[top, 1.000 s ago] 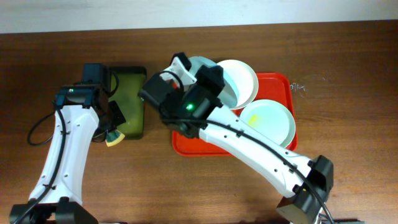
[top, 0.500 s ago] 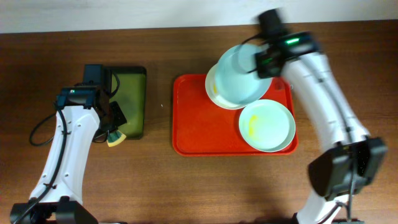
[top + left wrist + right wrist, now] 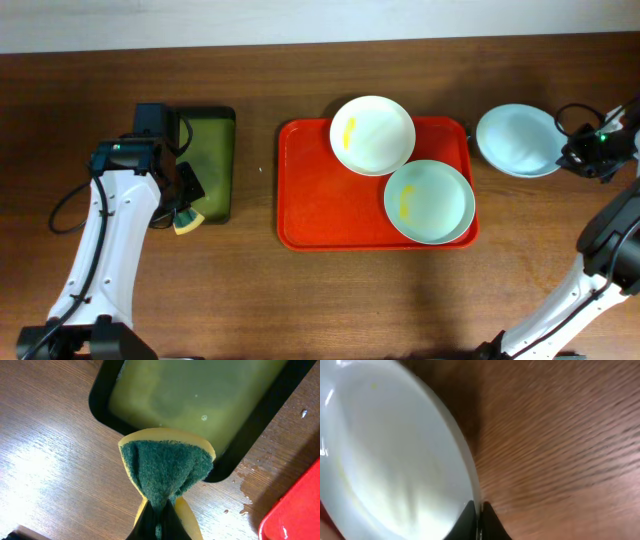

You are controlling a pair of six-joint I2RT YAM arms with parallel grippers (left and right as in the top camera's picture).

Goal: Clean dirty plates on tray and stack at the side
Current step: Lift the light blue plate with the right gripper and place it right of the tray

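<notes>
The red tray (image 3: 320,205) lies mid-table. On it sit a cream-white plate (image 3: 372,134) with a yellow smear and a mint-green plate (image 3: 429,201) with a yellow smear. My right gripper (image 3: 566,152) is shut on the rim of a second mint-green plate (image 3: 512,141), which is off the tray to its right; in the right wrist view this plate (image 3: 385,455) fills the left side and the fingers (image 3: 479,515) pinch its edge. My left gripper (image 3: 182,212) is shut on a green and yellow sponge (image 3: 167,465) beside the dark green tray.
A dark green tray (image 3: 208,160) of yellowish liquid (image 3: 200,390) stands left of the red tray. Water drops lie on the wood by its corner (image 3: 245,495). The left arm's cable (image 3: 62,215) loops near the left edge.
My right arm has swung from over the red tray across to its right, carrying the mint-green plate off the tray. The left arm has not moved.
</notes>
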